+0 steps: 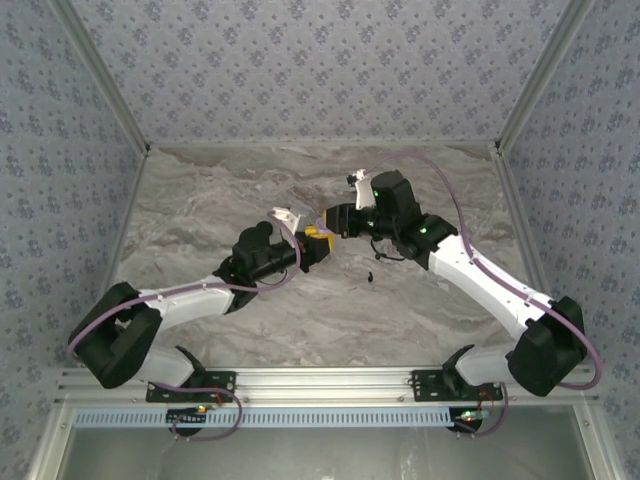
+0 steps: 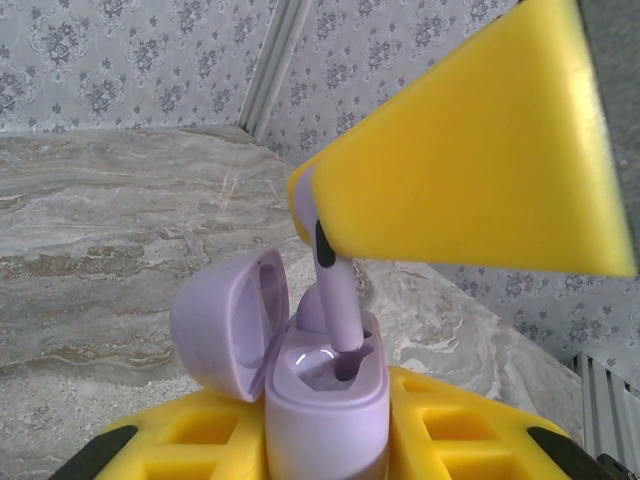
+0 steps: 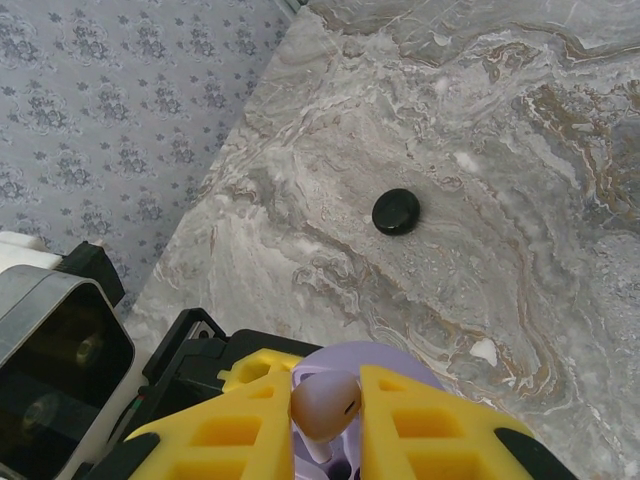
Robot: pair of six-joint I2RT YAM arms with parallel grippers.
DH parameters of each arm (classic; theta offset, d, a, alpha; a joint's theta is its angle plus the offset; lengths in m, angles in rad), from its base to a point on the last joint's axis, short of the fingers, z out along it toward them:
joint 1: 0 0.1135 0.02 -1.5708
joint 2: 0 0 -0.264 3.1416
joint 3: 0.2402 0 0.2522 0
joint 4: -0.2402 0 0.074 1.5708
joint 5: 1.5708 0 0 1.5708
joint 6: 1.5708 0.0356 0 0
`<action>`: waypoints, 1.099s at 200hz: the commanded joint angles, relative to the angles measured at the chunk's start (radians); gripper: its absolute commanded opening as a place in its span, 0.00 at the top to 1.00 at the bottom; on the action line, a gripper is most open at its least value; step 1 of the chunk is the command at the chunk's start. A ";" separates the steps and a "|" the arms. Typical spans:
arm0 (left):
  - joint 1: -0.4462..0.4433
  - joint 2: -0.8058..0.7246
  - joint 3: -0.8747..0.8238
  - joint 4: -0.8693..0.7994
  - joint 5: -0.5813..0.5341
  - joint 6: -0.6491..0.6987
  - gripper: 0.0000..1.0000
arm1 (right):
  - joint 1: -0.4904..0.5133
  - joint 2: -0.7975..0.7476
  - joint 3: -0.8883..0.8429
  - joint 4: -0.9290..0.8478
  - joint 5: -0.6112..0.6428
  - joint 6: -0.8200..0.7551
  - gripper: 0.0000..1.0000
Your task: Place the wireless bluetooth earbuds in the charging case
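- A black disc (image 3: 397, 212) lies on the surface (image 3: 520, 150), toward the near edge and apart from both arms.
- Over mid-surface, the left end effector (image 2: 325, 445) is clamped on the lilac charging case (image 2: 325, 415), whose lid (image 2: 228, 322) is flipped open.
- Just beyond, the right end effector (image 3: 332, 432) pinches a lilac earbud (image 3: 322, 405). The earbud's stem dips into a case slot, seemingly not fully seated.

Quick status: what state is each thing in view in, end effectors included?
Pale lilac plastic charging case: gripped by left end effector.
Lilac hinged lid: open, tipped back.
Pale lilac earbud: pinched by right end effector, stem tip at case's slot, not seated.
Black round puck: lying flat on grey marble table, untouched.
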 commanded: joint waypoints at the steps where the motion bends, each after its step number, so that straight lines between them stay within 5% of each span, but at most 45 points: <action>1: -0.006 -0.035 0.024 0.029 -0.011 -0.006 0.72 | 0.007 -0.007 0.028 -0.028 0.016 -0.022 0.78; 220: -0.006 -0.038 0.028 0.020 -0.008 -0.001 0.72 | 0.027 0.013 0.053 -0.082 0.044 -0.055 0.71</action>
